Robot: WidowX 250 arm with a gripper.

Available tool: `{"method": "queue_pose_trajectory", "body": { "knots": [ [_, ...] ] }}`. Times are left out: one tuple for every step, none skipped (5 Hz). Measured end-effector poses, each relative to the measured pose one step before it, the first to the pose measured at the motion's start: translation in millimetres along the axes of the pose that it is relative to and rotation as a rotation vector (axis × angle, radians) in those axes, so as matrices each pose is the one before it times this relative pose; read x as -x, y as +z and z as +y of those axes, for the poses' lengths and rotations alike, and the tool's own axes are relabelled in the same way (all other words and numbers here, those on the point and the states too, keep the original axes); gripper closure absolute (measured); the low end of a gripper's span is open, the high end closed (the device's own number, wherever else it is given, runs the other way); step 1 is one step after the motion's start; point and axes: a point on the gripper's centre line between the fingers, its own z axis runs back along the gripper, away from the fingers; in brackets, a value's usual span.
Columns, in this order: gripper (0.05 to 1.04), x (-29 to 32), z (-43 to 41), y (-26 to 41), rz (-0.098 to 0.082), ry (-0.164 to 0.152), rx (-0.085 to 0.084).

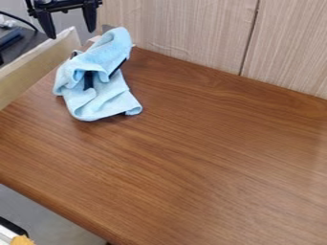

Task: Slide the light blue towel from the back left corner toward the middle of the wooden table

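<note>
A: Our gripper point(71, 34) is open, empty, upper left of view. Blue cloth point(101, 103) is crumpled on the table point(198, 148), beside the wooden board point(35, 71).
B: If we're grasping it, we should centre over a raised fold point(114, 43), descend clear of the board, pinch cloth only, lift slowly.

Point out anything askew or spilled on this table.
The blue cloth lies crumpled near the wooden table's upper-left end, rather than flat or folded. Dark patches show among its folds; I can't tell what they are. No spill shows.
</note>
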Motion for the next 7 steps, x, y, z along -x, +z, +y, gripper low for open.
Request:
{"method": "queue_pose_trajectory", "body": {
  "knots": [
    [0.083, 5.44, -0.3, -13.06, 0.0362, -0.0018, -0.0081],
    [0.083, 12.63, -7.88, -10.33, 0.0304, -0.0244, 0.0101],
    [0.083, 10.07, -7.26, -12.52, 0.0194, -0.0344, -0.0091],
    [0.083, 11.15, 3.39, -19.94, -0.0088, 0.0156, -0.0006],
    [0.083, 4.35, 5.38, -26.4, 0.0371, 0.0132, -0.02],
    [0.083, 0.08, 3.59, -9.77, 0.0129, 0.0126, -0.0066],
    [0.083, -0.65, 1.73, -4.28, -0.0011, 0.0054, -0.0103]
  ]
}}
